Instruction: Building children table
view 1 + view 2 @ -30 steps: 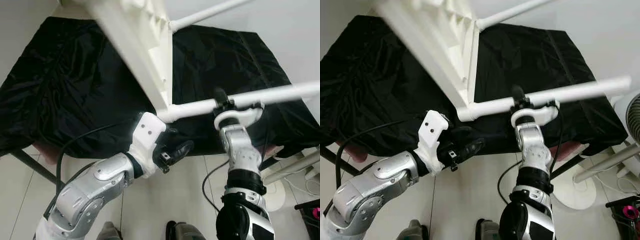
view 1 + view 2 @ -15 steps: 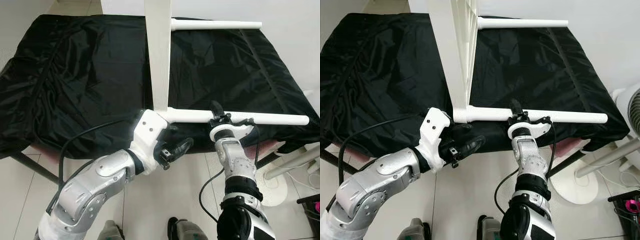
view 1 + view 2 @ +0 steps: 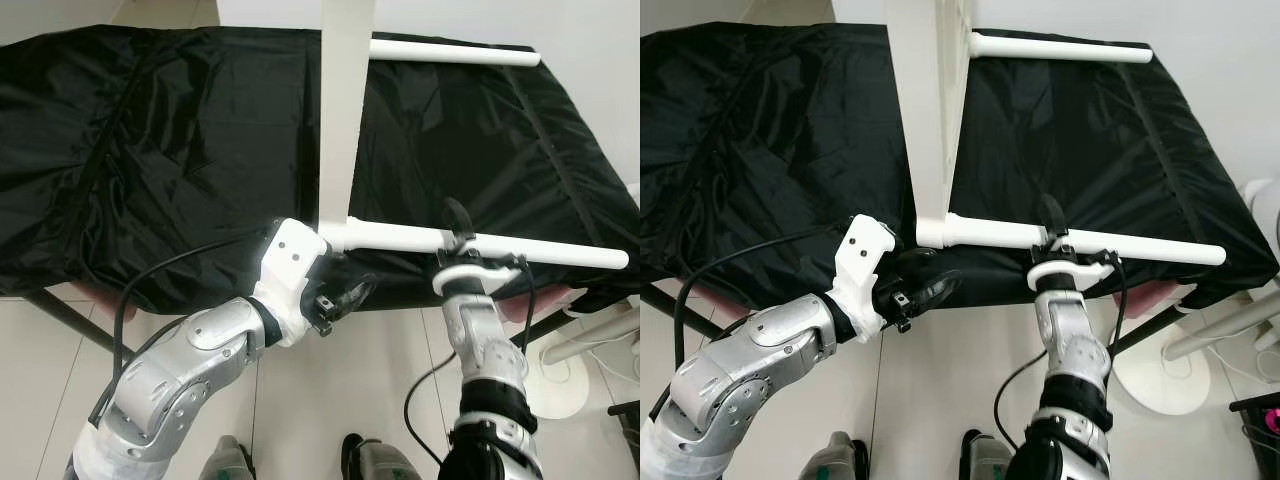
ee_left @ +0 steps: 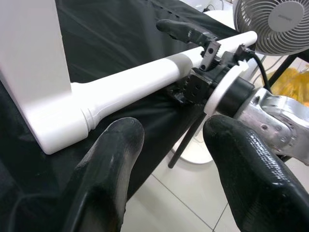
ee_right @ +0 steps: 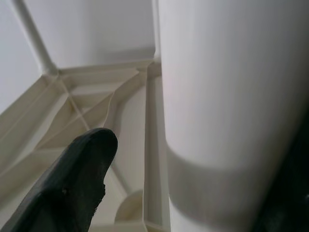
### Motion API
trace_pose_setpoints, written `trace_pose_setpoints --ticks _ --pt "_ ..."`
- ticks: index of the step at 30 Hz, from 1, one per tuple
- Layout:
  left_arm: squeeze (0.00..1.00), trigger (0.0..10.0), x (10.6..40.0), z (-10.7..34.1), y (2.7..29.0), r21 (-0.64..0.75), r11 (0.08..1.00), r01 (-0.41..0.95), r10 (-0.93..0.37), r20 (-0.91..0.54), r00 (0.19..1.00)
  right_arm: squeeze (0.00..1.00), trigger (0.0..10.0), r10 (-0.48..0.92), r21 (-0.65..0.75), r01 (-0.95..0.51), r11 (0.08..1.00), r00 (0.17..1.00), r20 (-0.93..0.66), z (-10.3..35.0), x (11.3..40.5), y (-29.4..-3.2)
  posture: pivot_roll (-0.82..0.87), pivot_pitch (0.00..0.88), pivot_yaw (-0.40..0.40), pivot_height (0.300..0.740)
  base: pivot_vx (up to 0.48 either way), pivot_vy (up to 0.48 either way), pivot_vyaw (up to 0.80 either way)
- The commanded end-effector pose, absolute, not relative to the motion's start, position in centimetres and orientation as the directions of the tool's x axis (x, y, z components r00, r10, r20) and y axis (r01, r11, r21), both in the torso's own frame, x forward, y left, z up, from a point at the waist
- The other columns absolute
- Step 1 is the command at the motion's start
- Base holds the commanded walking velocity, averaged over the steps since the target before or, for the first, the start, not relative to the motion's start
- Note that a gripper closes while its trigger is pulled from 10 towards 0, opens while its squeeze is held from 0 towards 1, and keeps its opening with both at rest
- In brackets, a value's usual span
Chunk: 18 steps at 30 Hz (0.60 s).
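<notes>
Small white table [image 3: 342,100] held on edge above the black cloth [image 3: 160,140] of a bench, top standing upright, two legs pointing off to the right. Near leg [image 3: 520,246] lay level, long axis running left to right, just over the cloth's front edge. Open around that leg near its middle: right claw [image 3: 462,243], reaching up from below. Sat just below the corner socket where leg meets top: left claw [image 4: 169,145], black fingers [image 4: 116,159] parted and empty, leg just beyond them and untouched. Nearer to the socket: left arm. Far leg [image 3: 1060,46] lay parallel over the cloth's back edge. Open floor [image 3: 380,380] below; fan [image 4: 273,24] close by at the right, likely a limit on any swing that way.
</notes>
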<state>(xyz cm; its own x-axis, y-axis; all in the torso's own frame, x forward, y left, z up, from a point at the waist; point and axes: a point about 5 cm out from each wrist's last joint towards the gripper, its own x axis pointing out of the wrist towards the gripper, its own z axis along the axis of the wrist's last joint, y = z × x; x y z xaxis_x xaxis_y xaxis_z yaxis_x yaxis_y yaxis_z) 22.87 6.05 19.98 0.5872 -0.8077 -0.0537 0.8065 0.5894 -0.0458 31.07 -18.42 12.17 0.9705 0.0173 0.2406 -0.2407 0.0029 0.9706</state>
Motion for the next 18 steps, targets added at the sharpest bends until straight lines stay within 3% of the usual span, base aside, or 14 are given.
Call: trace_pose_setpoints --ticks 1,9,13,18 --pt "0.00 10.0 22.9 19.5 5.9 -0.054 0.548 0.835 -0.836 -0.070 0.544 0.00 10.0 0.031 0.979 -0.197 -0.057 0.980 0.199 10.5 30.1 -17.2 -0.02 0.204 0.024 0.740 0.000 0.000 0.00" --pt "0.00 10.0 25.4 18.2 5.0 -0.031 0.547 0.836 -0.835 -0.089 0.543 0.00 10.0 0.036 0.967 -0.246 -0.072 0.968 0.249 10.5 28.8 -16.8 -0.02 0.227 0.043 0.740 0.000 0.000 0.00" --pt "0.00 10.0 26.9 17.8 5.0 0.048 0.518 0.854 -0.848 -0.104 0.520 0.00 10.0 0.044 0.954 -0.284 -0.093 0.956 0.288 10.9 28.6 -16.5 -0.02 0.240 0.060 0.740 0.000 0.000 0.00" --pt "0.00 10.0 30.6 18.1 6.4 0.136 0.499 0.856 -0.846 -0.137 0.515 0.00 10.0 0.059 0.952 -0.295 -0.082 0.952 0.300 11.0 27.5 -16.1 -0.04 0.243 0.099 0.740 0.000 0.000 0.00"
